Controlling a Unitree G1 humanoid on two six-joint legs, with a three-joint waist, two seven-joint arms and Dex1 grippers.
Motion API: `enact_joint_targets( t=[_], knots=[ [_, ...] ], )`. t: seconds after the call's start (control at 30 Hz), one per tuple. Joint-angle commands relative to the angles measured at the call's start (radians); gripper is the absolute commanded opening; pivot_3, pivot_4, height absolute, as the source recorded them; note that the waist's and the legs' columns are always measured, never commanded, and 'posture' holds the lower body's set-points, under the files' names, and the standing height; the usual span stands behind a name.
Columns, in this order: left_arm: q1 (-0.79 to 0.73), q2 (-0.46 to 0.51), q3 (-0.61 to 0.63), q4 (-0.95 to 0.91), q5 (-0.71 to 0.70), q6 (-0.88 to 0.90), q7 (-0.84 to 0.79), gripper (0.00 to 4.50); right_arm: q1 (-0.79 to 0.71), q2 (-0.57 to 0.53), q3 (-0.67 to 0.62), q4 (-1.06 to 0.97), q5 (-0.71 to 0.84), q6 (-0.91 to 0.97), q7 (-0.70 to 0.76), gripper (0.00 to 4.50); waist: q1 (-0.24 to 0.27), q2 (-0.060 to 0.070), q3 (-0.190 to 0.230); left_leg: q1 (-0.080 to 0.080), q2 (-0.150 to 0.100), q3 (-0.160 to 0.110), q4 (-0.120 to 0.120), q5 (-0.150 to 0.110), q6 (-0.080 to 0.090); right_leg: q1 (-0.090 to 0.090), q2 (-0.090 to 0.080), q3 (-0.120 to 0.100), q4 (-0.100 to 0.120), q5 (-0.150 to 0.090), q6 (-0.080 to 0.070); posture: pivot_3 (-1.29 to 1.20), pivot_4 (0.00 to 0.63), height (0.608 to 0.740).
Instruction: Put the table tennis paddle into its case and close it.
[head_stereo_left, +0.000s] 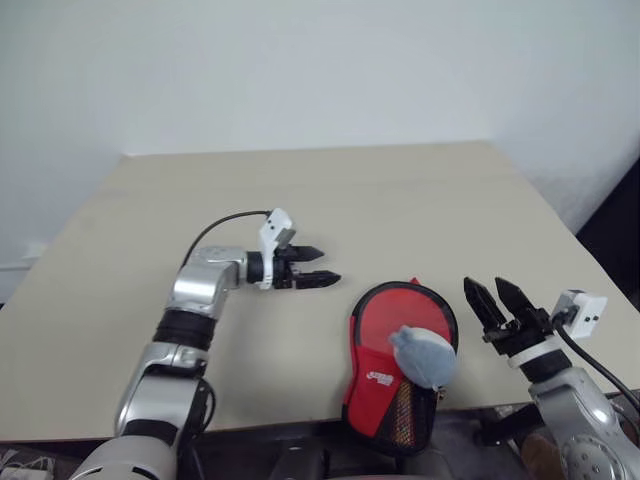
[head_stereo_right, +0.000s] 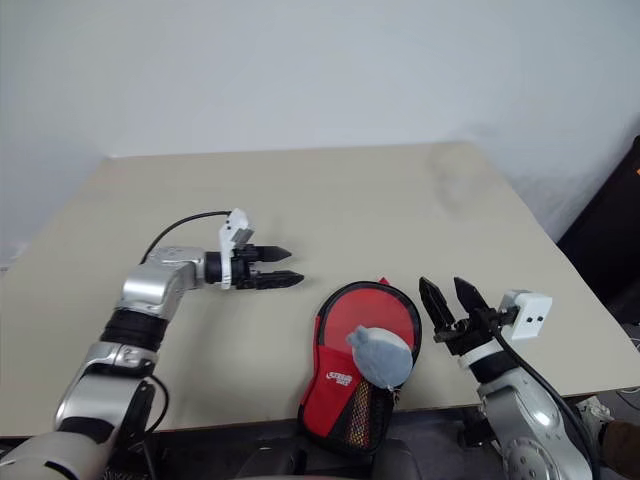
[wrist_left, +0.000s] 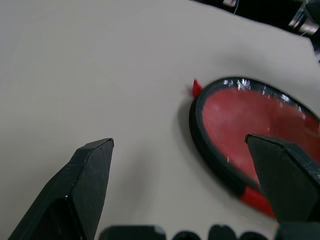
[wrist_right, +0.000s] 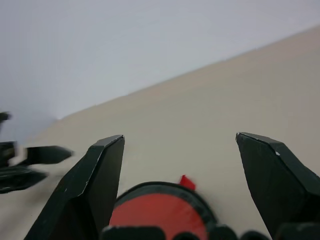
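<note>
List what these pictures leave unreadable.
- Paddle: not made out; whether it lies inside the case cannot be told in the eye views.
- Zip: partly covered by the grey lump.
- White logo: too small to read.

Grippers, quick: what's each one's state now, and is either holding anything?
Left gripper: open, holding nothing, above the beige table.
Right gripper: open, holding nothing, beside the red soft paddle-shaped case.
</note>
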Motion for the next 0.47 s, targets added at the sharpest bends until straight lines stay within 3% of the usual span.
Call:
enact_joint_targets(
  t=[0.03, 0.3, 0.47],
  knots=[
    [0.061, 0.070, 0.052, -0.131, -0.034, 0.043, 0.016, 4.50, -0.077, -0.024, -0.022, 0.083, -0.030, -0.056, 0.059, 3.86, 0.001, 0.001, 0.001, 0.001, 0.000, 0.000, 0.000, 0.001, 0.000, 0.000, 0.000, 0.000, 0.001, 0.000, 0.000, 0.00, 0.000, 0.740],
    [0.404, 0.252, 0.169, -0.465, -0.128, 0.186, 0.050, 4.50, -0.243, -0.109, -0.035, 0.197, -0.005, -0.042, 0.195, 3.86, -0.022, 0.004, 0.006, 0.003, 0.001, 0.002, -0.002, 0.002, 0.000, 0.000, 0.001, 0.004, 0.002, 0.001, -0.001, 0.00, 0.000, 0.740],
    [0.591, 0.248, 0.278, -0.615, -0.199, 0.252, 0.142, 4.50, -0.311, -0.143, -0.040, 0.256, -0.015, -0.040, 0.245, 3.86, -0.018, 0.004, 0.006, 0.003, 0.001, 0.002, -0.003, 0.002, 0.000, 0.000, 0.001, 0.004, 0.002, 0.000, -0.001, 0.00, 0.000, 0.740]
  ],
)
